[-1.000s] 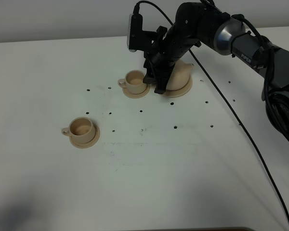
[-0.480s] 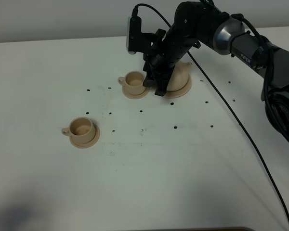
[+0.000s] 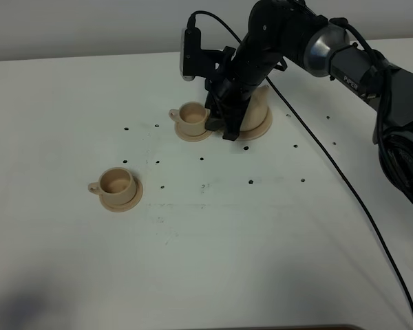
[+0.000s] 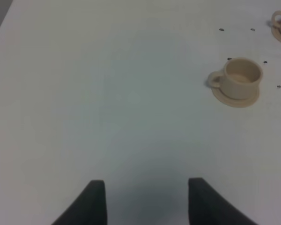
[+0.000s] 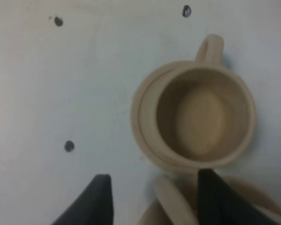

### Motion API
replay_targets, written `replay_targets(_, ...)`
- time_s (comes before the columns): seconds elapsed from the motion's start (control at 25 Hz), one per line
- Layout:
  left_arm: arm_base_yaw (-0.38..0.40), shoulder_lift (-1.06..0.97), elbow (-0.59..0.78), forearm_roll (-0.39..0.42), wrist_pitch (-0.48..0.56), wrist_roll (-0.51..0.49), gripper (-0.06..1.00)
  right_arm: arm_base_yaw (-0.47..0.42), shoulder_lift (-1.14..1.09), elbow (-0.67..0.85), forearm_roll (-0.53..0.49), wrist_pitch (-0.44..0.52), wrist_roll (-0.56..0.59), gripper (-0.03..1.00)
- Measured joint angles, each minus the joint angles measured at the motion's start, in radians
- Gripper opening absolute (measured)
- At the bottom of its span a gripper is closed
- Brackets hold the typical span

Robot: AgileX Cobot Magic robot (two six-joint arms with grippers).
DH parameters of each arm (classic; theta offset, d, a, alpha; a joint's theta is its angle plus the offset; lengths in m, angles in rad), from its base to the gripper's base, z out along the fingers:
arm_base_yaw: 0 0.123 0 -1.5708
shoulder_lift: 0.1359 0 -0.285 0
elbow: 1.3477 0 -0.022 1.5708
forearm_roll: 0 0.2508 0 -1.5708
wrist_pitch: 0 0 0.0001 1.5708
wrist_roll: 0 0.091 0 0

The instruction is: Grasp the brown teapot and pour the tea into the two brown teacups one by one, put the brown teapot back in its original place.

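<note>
Right hand (image 3: 219, 130) slightly lower; "PIPER" arm (image 3: 351, 81).

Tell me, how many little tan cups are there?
2. One small tan ceramic cup stands alone toward the left front; the other stands farther back, beside the black right gripper. None seems hidden.

Teapot (image 3: 256, 110) on saucer (image 3: 263, 130) (half hidden), far teacup (image 3: 192, 117) beside, near teacup (image 3: 115, 181) apart

teapot (image 3: 259, 104): light tan, plain
near teacup (image 3: 115, 181): light tan
far teacup (image 3: 191, 115): light tan
wide saucer (image 3: 257, 130): light tan
counter (image 3: 69, 261): white, scattered dark dots
right pincer (image 3: 219, 128): black
</note>
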State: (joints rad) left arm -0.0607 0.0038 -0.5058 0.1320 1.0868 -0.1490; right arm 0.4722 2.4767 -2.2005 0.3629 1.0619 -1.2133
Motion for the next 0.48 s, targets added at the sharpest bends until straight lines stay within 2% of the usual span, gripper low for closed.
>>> replay_targets(0.2, 0.000, 0.000, 0.000, 0.000, 0.000, 0.000, 0.43, 0.000, 0.000, -0.026, -0.024, 0.081, 0.039, 0.40)
replay_targets(0.48, 0.000, 0.000, 0.000, 0.000, 0.000, 0.000, 0.43, 0.000, 0.000, -0.028, -0.037, 0.123, 0.071, 0.40)
